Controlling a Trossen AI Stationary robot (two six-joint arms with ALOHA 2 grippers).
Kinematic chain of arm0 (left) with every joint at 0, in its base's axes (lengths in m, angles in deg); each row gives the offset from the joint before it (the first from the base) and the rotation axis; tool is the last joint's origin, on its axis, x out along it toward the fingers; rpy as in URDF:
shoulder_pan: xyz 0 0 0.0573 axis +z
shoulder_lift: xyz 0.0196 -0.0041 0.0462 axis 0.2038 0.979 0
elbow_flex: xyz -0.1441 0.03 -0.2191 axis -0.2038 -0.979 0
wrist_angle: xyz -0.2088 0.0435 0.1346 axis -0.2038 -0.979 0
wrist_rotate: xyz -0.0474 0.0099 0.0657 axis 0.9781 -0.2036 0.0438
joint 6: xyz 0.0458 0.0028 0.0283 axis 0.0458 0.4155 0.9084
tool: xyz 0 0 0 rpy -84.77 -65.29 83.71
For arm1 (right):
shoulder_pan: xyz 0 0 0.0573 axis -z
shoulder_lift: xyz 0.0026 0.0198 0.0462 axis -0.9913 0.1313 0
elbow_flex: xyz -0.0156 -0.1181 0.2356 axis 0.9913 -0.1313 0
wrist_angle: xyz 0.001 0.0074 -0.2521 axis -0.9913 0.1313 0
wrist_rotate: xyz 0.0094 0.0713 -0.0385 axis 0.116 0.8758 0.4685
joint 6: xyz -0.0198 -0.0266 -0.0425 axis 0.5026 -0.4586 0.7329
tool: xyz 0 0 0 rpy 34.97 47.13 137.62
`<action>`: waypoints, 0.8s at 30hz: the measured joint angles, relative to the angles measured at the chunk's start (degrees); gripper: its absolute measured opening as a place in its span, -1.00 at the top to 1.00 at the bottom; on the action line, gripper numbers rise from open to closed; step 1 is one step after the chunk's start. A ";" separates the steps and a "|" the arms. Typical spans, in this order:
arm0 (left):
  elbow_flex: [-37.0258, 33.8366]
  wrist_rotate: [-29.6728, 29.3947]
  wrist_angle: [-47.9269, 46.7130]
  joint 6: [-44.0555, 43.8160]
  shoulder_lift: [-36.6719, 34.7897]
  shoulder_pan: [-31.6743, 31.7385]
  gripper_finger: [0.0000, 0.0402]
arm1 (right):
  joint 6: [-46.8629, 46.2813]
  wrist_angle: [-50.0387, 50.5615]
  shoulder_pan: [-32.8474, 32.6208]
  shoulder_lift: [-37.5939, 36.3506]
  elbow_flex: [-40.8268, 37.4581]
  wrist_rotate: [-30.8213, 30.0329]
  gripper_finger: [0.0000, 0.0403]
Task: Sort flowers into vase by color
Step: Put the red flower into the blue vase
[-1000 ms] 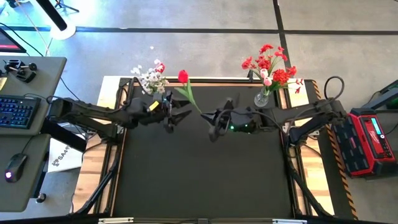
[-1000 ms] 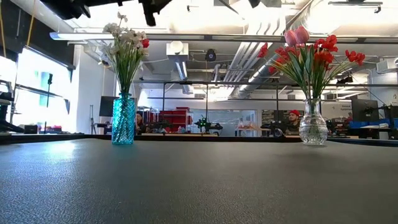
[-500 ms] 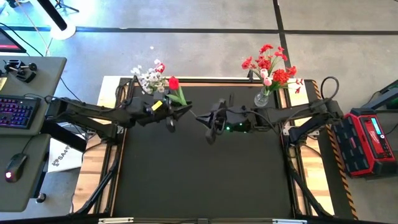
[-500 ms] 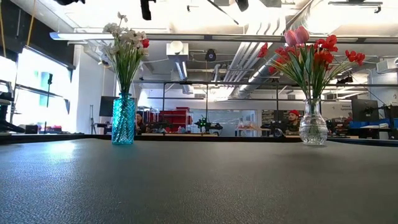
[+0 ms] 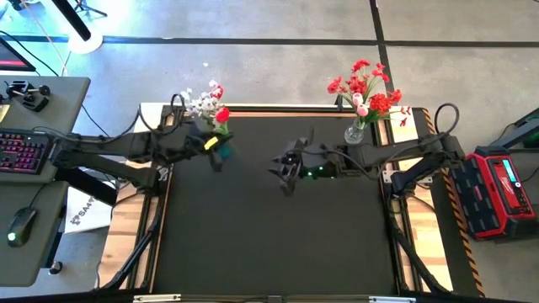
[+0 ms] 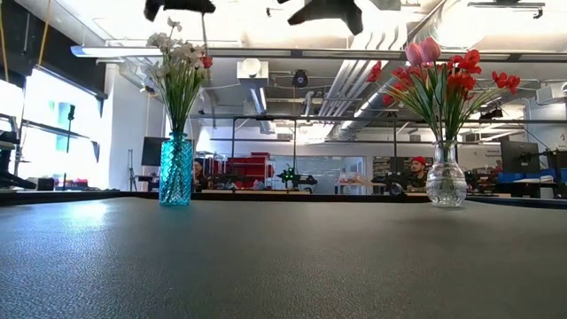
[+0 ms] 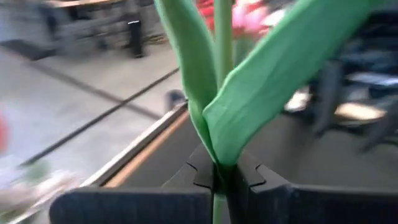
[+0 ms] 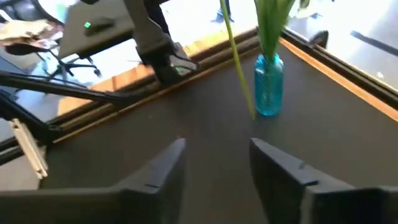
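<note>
My left gripper is shut on a single red flower with a green stem and leaves, high over the table's far left, next to the blue vase of white blossoms with one red bud. The flower's stem runs down in front of the blue vase. My right gripper hangs open and empty above the table's middle. A clear vase with red sprays and pink tulips stands at the far right. My left gripper pinches the flower's stem between its two fingers, just below where the two leaves branch off. The fingers reach nearly level and lie across the stem. The flower is lifted clear, head up, its lower stem hanging free below the fingers.
Both vases stand near the table's far edge: the blue vase at the left, the clear vase at the right. The black table top between and in front of them is bare. A desk with a keyboard stands beyond the table's left side.
The flower has passed from my right gripper to my left. My left gripper shut on the stem, rose and drew back toward the table's left edge, turning the flower more upright beside the blue vase. My right gripper opened and let go.
</note>
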 joint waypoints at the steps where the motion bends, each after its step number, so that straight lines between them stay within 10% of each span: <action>1: 0.00 -2.57 -1.67 -0.19 -0.33 -0.23 0.99 | -0.44 0.71 0.11 0.00 0.00 -0.02 0.15; 8: -0.02 -18.46 -3.23 2.69 -0.58 -1.91 1.00 | -2.24 1.51 0.05 0.00 0.00 -0.77 0.00; 24: -0.02 -22.00 -3.75 9.84 0.08 -1.94 1.00 | -2.11 3.55 1.31 -0.02 0.00 0.67 0.12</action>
